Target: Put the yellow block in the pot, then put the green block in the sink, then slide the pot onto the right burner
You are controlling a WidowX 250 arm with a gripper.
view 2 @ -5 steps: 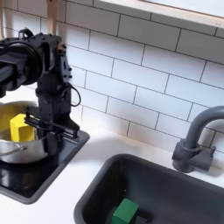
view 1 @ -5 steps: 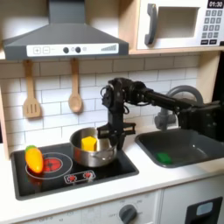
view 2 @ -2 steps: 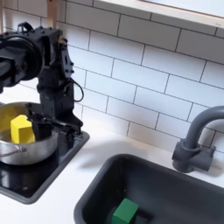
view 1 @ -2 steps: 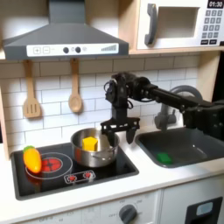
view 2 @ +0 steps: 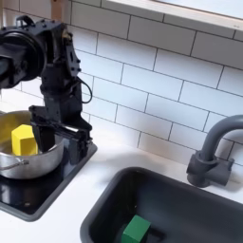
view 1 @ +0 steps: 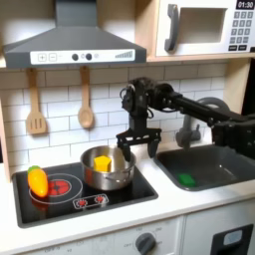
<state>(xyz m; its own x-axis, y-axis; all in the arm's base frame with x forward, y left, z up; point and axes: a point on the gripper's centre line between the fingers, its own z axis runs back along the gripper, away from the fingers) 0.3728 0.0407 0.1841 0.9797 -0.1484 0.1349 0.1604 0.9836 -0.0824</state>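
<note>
2 steps look done: the yellow block [view 1: 102, 161] sits in the pot [view 1: 107, 171], the green block [view 2: 136, 231] in the sink [view 2: 185, 204]. The gripper [view 1: 139, 145], open and empty, has lifted only a little and is still at the pot's rim; sliding remains.

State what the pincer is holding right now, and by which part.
Nothing. The pincer hangs open at the pot's rim, its fingers apart and empty; the yellow block lies inside the pot.
</note>
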